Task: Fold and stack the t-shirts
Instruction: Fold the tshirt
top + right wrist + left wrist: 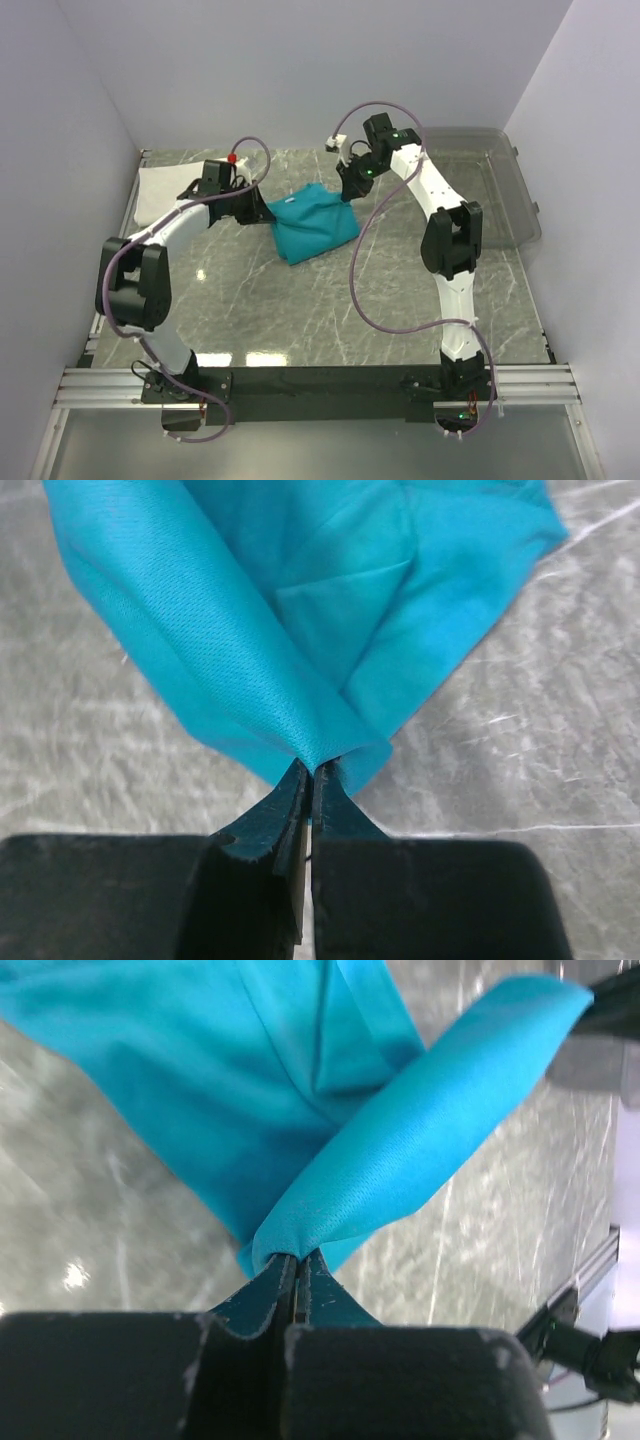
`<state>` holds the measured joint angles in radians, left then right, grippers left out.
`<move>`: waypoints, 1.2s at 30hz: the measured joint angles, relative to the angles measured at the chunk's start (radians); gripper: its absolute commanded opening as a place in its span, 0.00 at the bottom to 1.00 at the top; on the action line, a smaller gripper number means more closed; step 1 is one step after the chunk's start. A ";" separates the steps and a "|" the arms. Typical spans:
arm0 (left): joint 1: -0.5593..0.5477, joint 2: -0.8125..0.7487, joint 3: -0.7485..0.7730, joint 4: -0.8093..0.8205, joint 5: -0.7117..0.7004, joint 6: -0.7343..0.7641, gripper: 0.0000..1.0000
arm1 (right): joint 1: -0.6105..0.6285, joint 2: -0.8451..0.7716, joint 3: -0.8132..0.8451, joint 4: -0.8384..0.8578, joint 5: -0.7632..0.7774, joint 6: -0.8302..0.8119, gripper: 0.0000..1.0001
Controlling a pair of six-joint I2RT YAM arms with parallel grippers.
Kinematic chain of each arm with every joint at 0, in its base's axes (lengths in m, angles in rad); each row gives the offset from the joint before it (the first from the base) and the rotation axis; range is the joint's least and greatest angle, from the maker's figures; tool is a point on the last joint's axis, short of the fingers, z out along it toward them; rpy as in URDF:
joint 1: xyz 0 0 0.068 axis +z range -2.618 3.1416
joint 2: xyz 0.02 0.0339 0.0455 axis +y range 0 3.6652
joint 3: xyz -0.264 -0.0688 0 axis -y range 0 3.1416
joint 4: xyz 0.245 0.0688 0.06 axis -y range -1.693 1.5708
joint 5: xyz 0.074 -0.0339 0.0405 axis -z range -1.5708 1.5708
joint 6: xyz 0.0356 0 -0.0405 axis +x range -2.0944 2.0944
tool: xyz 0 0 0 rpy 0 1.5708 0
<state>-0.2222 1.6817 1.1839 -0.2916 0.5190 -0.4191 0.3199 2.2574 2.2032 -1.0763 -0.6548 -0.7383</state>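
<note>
The teal t-shirt [313, 225] lies partly folded in the middle of the marble table. My left gripper [262, 210] is shut on its left far corner; the wrist view shows the cloth [330, 1110] pinched between the jaws [297, 1260]. My right gripper [349, 192] is shut on the right far corner, with the fabric [300, 610] bunched at the jaw tips [312, 770]. Both held corners are lifted a little off the table. A folded white piece [158, 189] lies at the far left, behind the left arm.
A clear plastic bin [490, 190] stands at the far right. The right arm's purple cable [362, 290] loops over the table. A metal rail [320, 383] runs along the near edge. Walls close in the left, back and right.
</note>
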 measured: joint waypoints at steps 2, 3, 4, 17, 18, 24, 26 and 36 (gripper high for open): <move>0.024 0.035 0.024 0.018 0.005 0.000 0.01 | 0.000 0.006 -0.006 0.040 0.008 0.048 0.00; 0.032 0.050 0.033 0.027 0.008 -0.001 0.00 | 0.000 0.006 -0.013 0.068 0.010 0.074 0.00; 0.043 0.066 0.039 0.040 0.009 -0.002 0.01 | 0.000 0.006 -0.022 0.101 0.010 0.103 0.00; 0.094 0.248 0.153 0.093 0.032 -0.045 0.01 | 0.020 0.090 -0.010 0.407 0.062 0.392 0.00; 0.095 0.250 0.158 0.095 0.027 -0.048 0.01 | 0.023 0.098 -0.010 0.426 0.070 0.409 0.00; 0.102 0.251 0.163 0.114 -0.006 -0.072 0.01 | 0.042 0.127 -0.009 0.505 0.113 0.488 0.00; 0.103 0.251 0.163 0.116 -0.022 -0.077 0.01 | 0.051 0.130 -0.009 0.531 0.128 0.510 0.00; 0.116 0.249 0.126 0.149 -0.099 -0.121 0.01 | 0.097 0.192 0.034 0.634 0.202 0.610 0.00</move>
<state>-0.1066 1.9305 1.3094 -0.1429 0.4202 -0.5400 0.4168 2.4496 2.2368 -0.4419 -0.4530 -0.1280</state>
